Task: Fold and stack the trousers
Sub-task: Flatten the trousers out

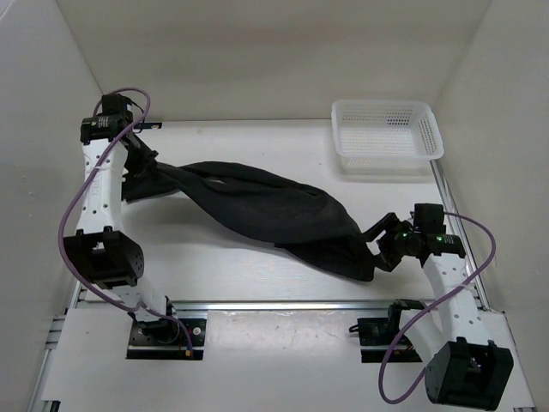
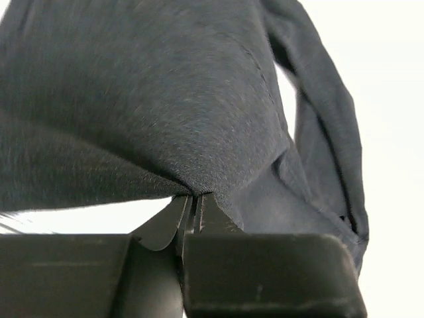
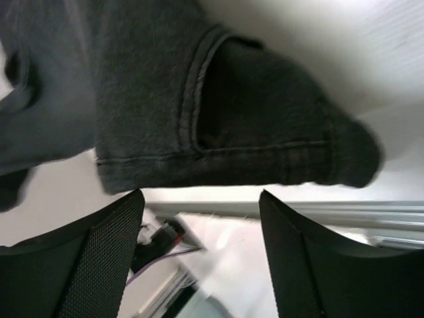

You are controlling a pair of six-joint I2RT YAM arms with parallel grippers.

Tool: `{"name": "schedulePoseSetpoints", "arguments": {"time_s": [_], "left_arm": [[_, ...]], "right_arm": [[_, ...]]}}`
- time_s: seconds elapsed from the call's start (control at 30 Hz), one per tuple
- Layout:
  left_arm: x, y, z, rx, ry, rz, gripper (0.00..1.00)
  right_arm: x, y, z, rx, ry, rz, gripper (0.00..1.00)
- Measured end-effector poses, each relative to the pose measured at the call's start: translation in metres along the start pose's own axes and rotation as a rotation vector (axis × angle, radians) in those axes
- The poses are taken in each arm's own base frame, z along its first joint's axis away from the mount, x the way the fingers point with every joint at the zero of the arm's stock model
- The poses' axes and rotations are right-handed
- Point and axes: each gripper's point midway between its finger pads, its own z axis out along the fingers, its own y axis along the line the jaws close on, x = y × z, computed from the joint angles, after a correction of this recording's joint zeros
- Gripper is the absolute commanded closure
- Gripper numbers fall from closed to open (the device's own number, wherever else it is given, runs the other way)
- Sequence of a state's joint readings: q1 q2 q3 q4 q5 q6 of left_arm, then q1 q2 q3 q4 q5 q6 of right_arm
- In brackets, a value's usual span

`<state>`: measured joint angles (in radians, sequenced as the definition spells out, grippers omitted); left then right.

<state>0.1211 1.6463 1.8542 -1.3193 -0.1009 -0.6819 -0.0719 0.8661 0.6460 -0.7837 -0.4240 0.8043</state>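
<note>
The black trousers [image 1: 257,206] lie stretched slantwise across the table, from the far left down to the near right. My left gripper [image 1: 142,172] is at their left end. In the left wrist view its jaws are pressed together on a pinch of the dark cloth [image 2: 165,99], which drapes away from the left gripper [image 2: 193,201]. My right gripper [image 1: 383,246] is at the trousers' right end. The right wrist view shows the right gripper [image 3: 202,199] open, its mesh fingers [image 3: 99,258] spread just short of a stitched hem [image 3: 218,162], nothing between them.
A white mesh basket [image 1: 388,137] stands at the back right corner. A metal rail [image 1: 300,303] runs along the table's near edge, just in front of the right end of the trousers. White walls close in the table on the left, right and back.
</note>
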Motion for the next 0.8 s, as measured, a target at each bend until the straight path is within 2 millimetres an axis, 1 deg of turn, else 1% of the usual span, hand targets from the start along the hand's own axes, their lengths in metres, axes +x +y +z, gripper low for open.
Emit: {"name": "schedulePoseSetpoints", "arguments": {"time_s": [0.07,0.13,0.17,0.27,0.43,0.5,0.53,0.6,0.63,0.67,0.7,0.73,0.77,0.8], "left_arm": [[0.004,0.001,0.007,-0.013,0.027,0.009,0.9],[0.006,0.002,0.01,-0.02,0.043,0.014,0.9],[0.006,0.003,0.01,-0.022,0.045,0.015,0.9],[0.006,0.004,0.01,-0.022,0.048,0.022,0.9],[0.005,0.004,0.007,-0.008,0.054,0.037,0.9],[0.004,0.004,0.006,-0.003,0.053,0.04,0.9],[0.003,0.005,0.006,-0.003,0.052,0.038,0.9],[0.001,0.007,0.006,-0.005,0.052,0.034,0.9],[0.0,0.008,0.006,-0.005,0.052,0.029,0.9],[0.0,0.009,0.007,-0.003,0.055,0.024,0.9],[-0.001,0.01,0.007,-0.001,0.058,0.018,0.9],[-0.002,0.01,0.007,0.002,0.062,0.015,0.9],[-0.002,0.009,0.007,0.005,0.068,0.012,0.9],[-0.004,0.008,0.007,0.009,0.071,0.011,0.9]], "right_arm": [[0.005,0.006,0.001,-0.029,0.037,0.055,0.21],[0.004,0.014,0.0,-0.062,0.042,0.096,0.14],[0.003,0.015,0.0,-0.072,0.04,0.118,0.14],[-0.001,0.015,0.003,-0.088,0.038,0.188,0.08],[-0.01,0.011,0.009,-0.103,0.021,0.286,0.08],[-0.013,0.008,0.016,-0.119,0.016,0.325,0.12],[-0.013,0.005,0.021,-0.121,0.023,0.35,0.2],[-0.012,-0.004,0.034,-0.111,0.043,0.406,0.32],[-0.01,-0.009,0.039,-0.097,0.057,0.432,0.44],[-0.009,-0.013,0.042,-0.085,0.065,0.449,0.74],[-0.009,-0.015,0.045,-0.077,0.066,0.461,0.88],[-0.011,-0.014,0.045,-0.077,0.061,0.462,0.97],[-0.015,-0.013,0.044,-0.075,0.048,0.461,1.0],[-0.021,-0.011,0.042,-0.071,0.027,0.454,1.0]]}}
